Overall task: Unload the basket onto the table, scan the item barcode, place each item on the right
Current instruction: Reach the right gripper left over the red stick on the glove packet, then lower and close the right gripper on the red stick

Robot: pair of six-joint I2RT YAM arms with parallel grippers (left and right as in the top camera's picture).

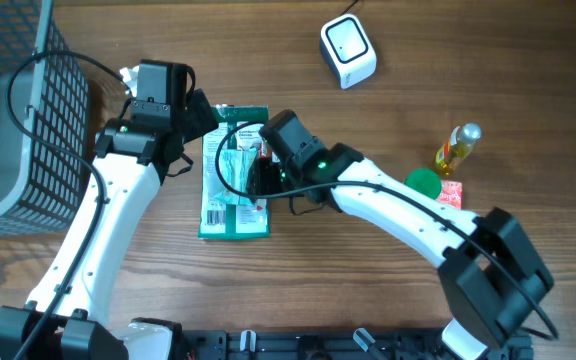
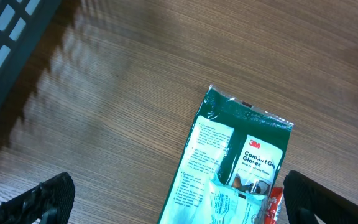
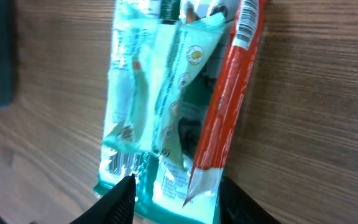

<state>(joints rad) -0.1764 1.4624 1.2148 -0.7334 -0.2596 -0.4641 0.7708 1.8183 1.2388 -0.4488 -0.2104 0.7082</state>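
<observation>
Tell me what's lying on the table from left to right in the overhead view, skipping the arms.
wire basket → green glove packet → white scanner → yellow bottle

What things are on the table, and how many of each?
glove pack: one, dark green, mid-table
teal packet: one, pale teal, on the glove pack
red packet: one, red, on the glove pack
scanner: one, white, far side
bottle: one, yellow, right side
round lid: one, green, by the bottle
small red item: one, red, by the lid
basket: one, black mesh, left edge
left gripper: one, black, open, over the glove pack
right gripper: one, black, closing, astride both packets
</observation>
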